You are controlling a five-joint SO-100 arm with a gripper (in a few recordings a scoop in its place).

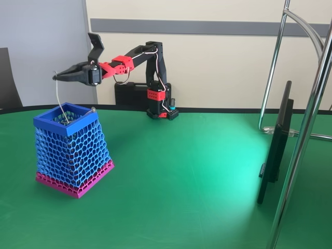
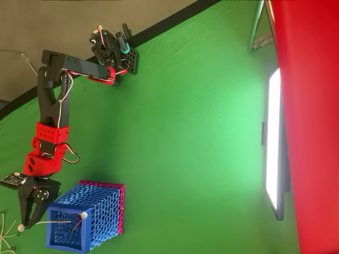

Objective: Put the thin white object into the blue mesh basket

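Note:
The blue mesh basket [image 1: 72, 148] with its magenta base stands on the green table at the left; the overhead view has the basket [image 2: 100, 214] at the bottom left. My gripper [image 1: 56, 77] hangs above the rim, shut on the top end of the thin white object [image 1: 59, 99]. That strand hangs down slightly curved, and its lower end is inside the basket's opening. In the overhead view my gripper [image 2: 22, 226] is above the rim. A small pale ball [image 1: 93, 109] sits at the rim's right corner.
A dark monitor [image 1: 276, 142] and a chrome stand [image 1: 306, 129] take up the right side. A black case [image 1: 129, 94] sits behind the arm's base [image 1: 158, 106]. Some thin loose strands [image 2: 6, 233] lie on the table at the wrist view's bottom left.

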